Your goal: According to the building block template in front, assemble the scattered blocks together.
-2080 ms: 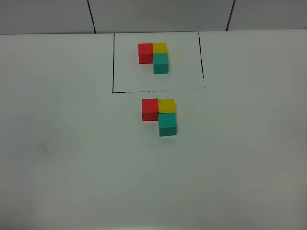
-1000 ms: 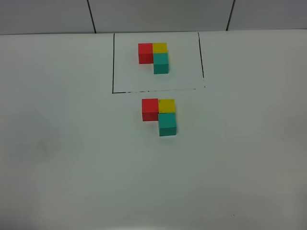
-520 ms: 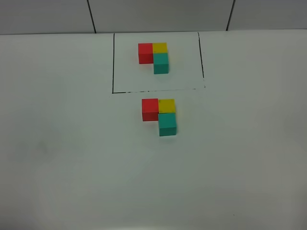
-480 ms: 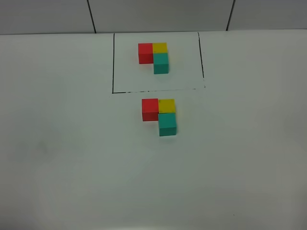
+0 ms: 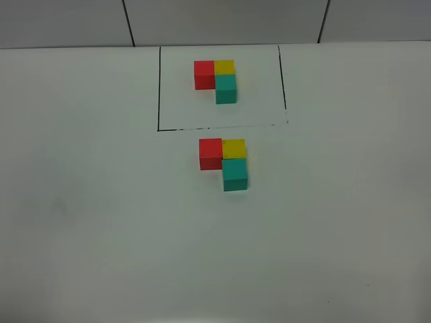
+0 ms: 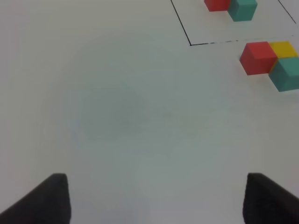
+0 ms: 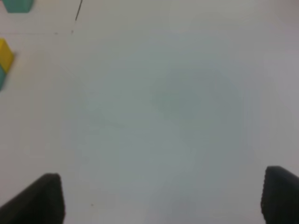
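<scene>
Sitting blocks: red (image 5: 211, 153), yellow (image 5: 234, 148) and teal (image 5: 236, 174) cubes touch in an L on the table (image 5: 101, 222), just outside the outline (image 5: 159, 87).
Template: (image 5: 216, 80) same L inside the outline, near the far edge.
Left gripper: (image 6: 156, 198) fingers spread wide, holding nothing, over bare table, well apart from the cubes.
Right gripper: (image 7: 163, 198) fingers spread wide, holding nothing.

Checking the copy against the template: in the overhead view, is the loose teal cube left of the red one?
No, the teal cube sits under the yellow cube, right of the red cube.
</scene>
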Motion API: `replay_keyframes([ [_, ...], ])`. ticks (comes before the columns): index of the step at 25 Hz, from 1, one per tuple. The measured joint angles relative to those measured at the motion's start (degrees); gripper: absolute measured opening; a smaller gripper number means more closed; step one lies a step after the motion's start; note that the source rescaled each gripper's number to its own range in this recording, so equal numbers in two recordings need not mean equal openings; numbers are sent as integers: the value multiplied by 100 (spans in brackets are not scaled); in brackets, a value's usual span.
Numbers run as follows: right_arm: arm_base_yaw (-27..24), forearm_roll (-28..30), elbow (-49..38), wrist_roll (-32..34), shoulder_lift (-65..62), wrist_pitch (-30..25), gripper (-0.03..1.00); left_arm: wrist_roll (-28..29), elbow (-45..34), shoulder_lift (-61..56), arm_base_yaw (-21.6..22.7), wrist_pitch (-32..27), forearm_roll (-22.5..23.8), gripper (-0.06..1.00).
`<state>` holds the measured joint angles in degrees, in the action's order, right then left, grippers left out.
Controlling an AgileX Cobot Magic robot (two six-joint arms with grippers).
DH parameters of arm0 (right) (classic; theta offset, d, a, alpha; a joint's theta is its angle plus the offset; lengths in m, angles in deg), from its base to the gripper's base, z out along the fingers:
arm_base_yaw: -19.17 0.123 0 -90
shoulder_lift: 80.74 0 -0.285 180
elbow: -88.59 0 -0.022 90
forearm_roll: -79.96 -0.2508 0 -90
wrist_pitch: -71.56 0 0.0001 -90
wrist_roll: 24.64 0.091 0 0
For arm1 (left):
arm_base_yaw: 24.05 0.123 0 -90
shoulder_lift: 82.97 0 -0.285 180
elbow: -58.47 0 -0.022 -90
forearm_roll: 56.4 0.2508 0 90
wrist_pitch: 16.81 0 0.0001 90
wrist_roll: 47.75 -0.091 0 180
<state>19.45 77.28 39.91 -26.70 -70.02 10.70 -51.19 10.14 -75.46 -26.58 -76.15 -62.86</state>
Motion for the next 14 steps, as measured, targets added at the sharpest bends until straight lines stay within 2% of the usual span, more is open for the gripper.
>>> replay_keyframes([
  [14, 0, -5, 0, 0, 0, 0, 74, 0, 0, 0, 0, 0, 0, 80],
])
